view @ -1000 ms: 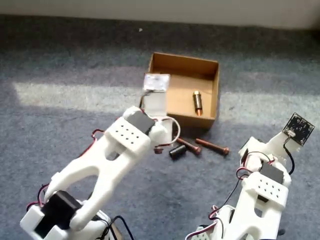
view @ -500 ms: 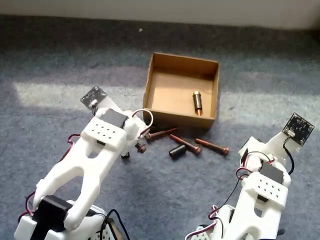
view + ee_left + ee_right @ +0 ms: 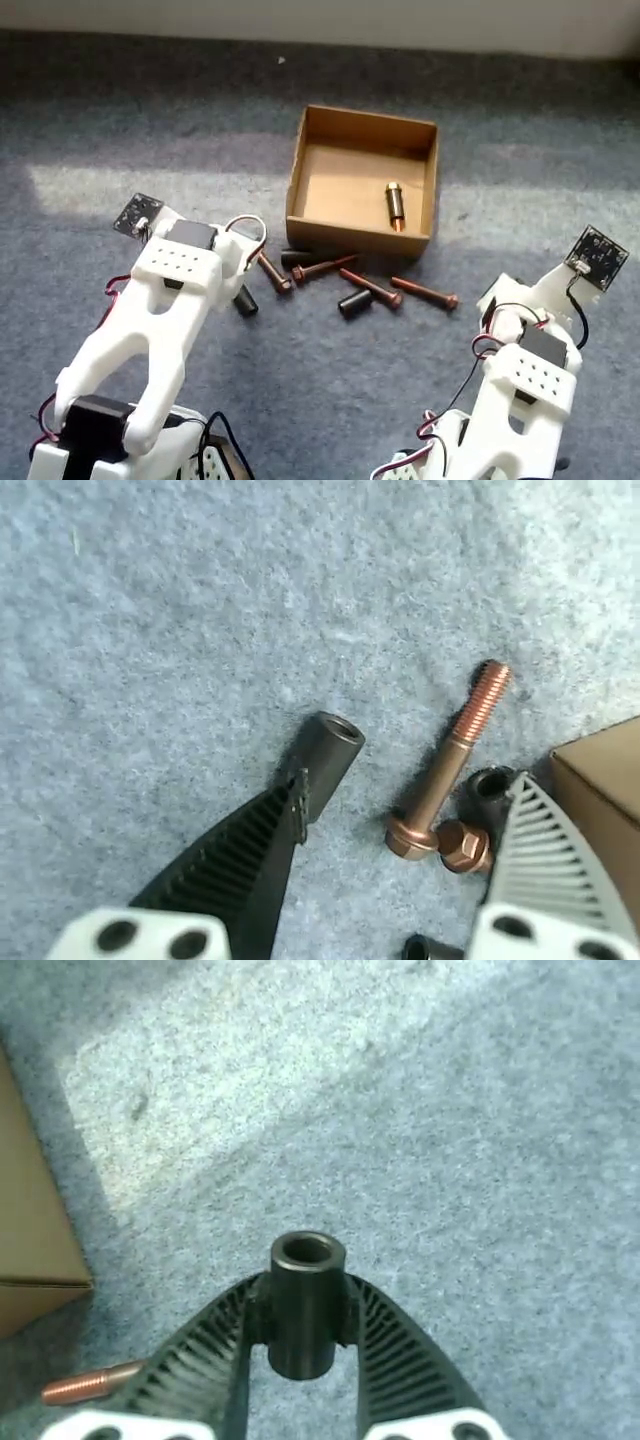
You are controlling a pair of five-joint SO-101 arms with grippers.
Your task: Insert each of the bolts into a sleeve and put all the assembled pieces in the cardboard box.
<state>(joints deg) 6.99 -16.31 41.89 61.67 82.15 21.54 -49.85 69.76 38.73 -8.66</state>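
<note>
Seen from the high view, four loose bolts and three loose sleeves lie on the grey desk at six to seven o'clock of the cardboard box. One assembled piece lies inside the box. The left wrist view shows the left claw spread open over a sleeve, with a bolt between its fingers. A fourth sleeve, the held sleeve, appears in the right wrist view, where the right claw is clamped around it above the desk.
</note>
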